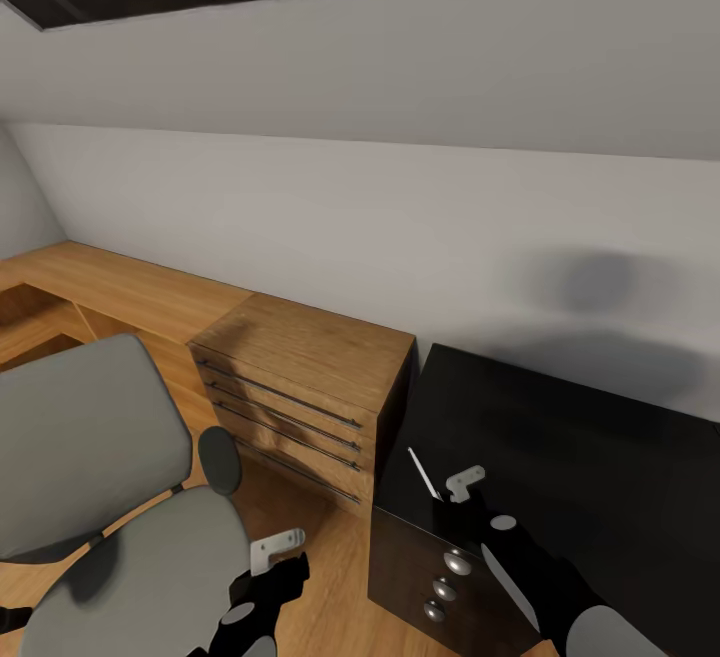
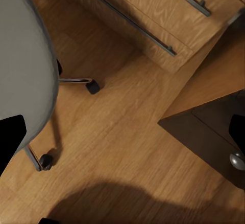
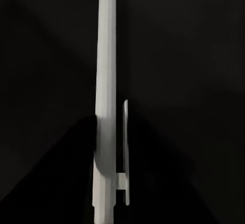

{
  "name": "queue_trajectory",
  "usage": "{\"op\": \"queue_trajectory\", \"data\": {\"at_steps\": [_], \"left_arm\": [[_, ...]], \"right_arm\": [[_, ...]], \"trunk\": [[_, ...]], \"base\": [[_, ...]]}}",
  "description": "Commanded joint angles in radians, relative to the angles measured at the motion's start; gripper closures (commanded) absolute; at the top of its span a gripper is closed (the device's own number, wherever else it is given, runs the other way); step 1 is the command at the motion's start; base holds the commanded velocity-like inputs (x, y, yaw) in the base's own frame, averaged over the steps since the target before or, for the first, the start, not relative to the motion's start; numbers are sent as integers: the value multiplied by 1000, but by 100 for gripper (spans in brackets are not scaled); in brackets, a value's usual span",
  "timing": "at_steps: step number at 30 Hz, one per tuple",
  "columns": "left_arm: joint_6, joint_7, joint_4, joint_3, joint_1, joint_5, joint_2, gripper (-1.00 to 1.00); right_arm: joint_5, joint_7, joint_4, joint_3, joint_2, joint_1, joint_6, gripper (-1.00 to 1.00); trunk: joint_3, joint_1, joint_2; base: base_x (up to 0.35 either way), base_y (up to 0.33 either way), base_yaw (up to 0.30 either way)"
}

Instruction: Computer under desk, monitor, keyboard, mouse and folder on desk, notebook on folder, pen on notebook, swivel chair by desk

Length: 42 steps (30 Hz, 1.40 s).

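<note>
My right gripper [image 1: 458, 495] is shut on a thin white pen [image 1: 423, 474] and holds it just above the front left corner of a black desk top [image 1: 570, 447]. In the right wrist view the pen [image 3: 105, 106], with its clip, runs straight out between the fingers against that black surface. The grey swivel chair [image 1: 140, 567] stands at the lower left, its backrest [image 1: 80, 437] turned toward the low wooden shelf unit. My left gripper [image 1: 275, 559] hangs open over the floor beside the chair seat [image 2: 20, 55], its dark fingers [image 2: 10, 139] wide apart.
A wooden drawer unit [image 1: 300, 377] with long bar handles stands between the shelf unit and the black desk, whose front [image 1: 420, 557] has round metal knobs [image 1: 457, 562]. The chair's casters [image 2: 93, 87] rest on wood floor [image 2: 127, 147]. A sloping white wall rises behind.
</note>
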State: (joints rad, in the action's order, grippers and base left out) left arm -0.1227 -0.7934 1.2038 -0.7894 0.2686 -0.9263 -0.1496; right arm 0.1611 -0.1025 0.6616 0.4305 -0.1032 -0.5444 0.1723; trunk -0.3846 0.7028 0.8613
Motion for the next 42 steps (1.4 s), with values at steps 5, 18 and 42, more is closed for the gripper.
{"op": "queue_trajectory", "data": {"at_steps": [5,18,42], "left_arm": [[-4,-7,2,-9,1,-2,-1,-100],[-5,-17,32,-61,1,0,1,-100],[-5,-23,36,-74,1,0,1,-100]], "right_arm": [[15,1,-18,2,-5,0,10,100],[77,4,300,-119,-67,6,222,100],[206,6,492,-360,-84,24,489,100]], "trunk": [[14,-19,-34],[55,-69,-125],[130,-161,-293]], "base": [[0,0,0],[0,0,0],[-175,0,0]]}}
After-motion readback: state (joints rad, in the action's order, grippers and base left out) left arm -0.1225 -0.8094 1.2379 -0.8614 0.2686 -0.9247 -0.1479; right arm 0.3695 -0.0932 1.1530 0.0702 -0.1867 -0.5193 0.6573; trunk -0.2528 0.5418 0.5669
